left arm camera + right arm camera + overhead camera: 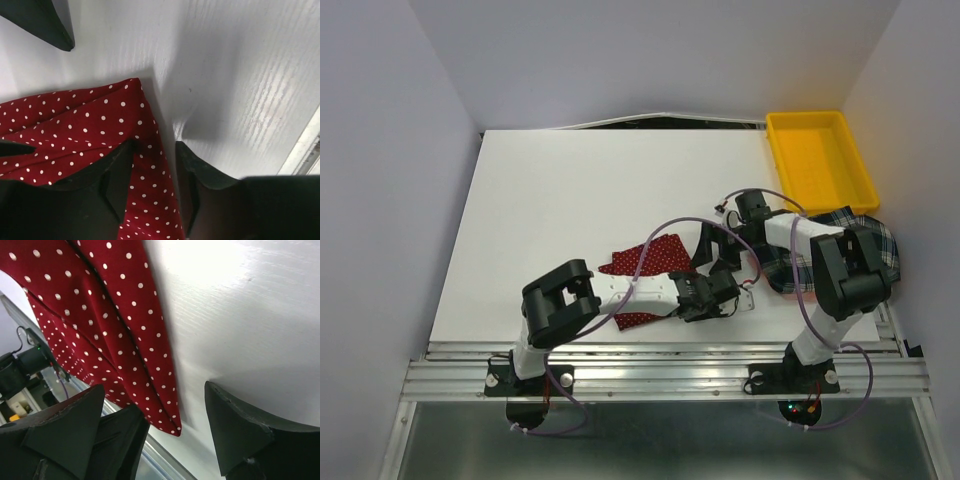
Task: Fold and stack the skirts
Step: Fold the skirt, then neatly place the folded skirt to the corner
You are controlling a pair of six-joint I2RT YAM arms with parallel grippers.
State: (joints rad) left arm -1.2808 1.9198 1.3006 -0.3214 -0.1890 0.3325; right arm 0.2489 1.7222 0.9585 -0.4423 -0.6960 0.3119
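skirt of creased red dotted cloth

Inside a robotics lab test cell: a left arm and a right arm stand bolted to aluminium rails at the near edge of a white tabletop. Plain white walls box it in. Purple cables loop between the joints, and a yellow plastic tray sits in the far right corner.
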